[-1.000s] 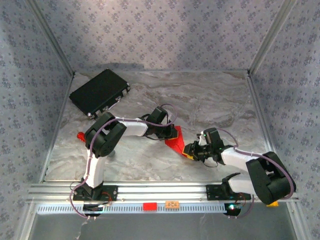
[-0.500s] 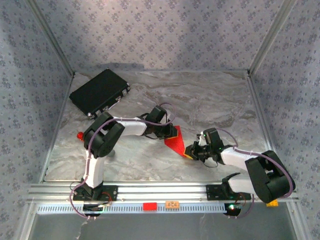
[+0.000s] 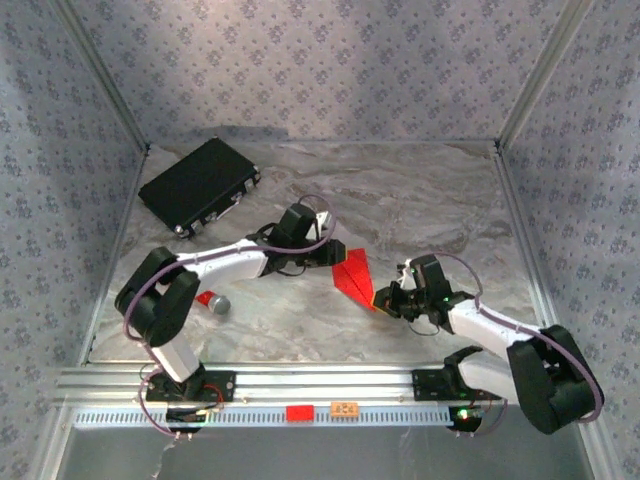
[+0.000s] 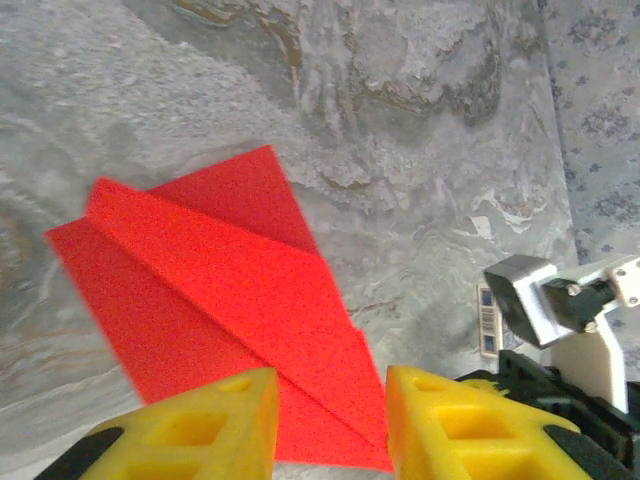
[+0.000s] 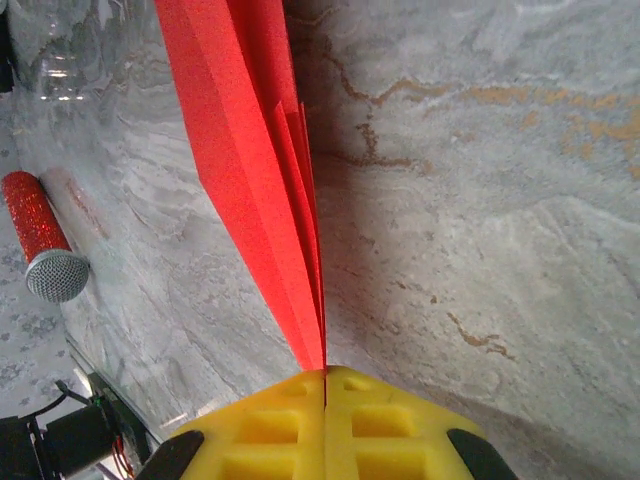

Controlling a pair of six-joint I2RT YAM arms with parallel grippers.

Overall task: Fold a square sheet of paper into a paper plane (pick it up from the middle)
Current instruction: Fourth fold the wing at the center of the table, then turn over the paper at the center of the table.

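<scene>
The left arm [image 3: 225, 262] and right arm [image 3: 482, 322] are white tubes between bulky black joint housings. A thin purple cable [image 3: 327, 222] loops along each, well behind the jaws. On the left gripper [image 4: 330, 378] and right gripper [image 5: 325, 372] the jaws are bright yellow moulded blocks with square recesses, backed by black mounts just behind them.
</scene>
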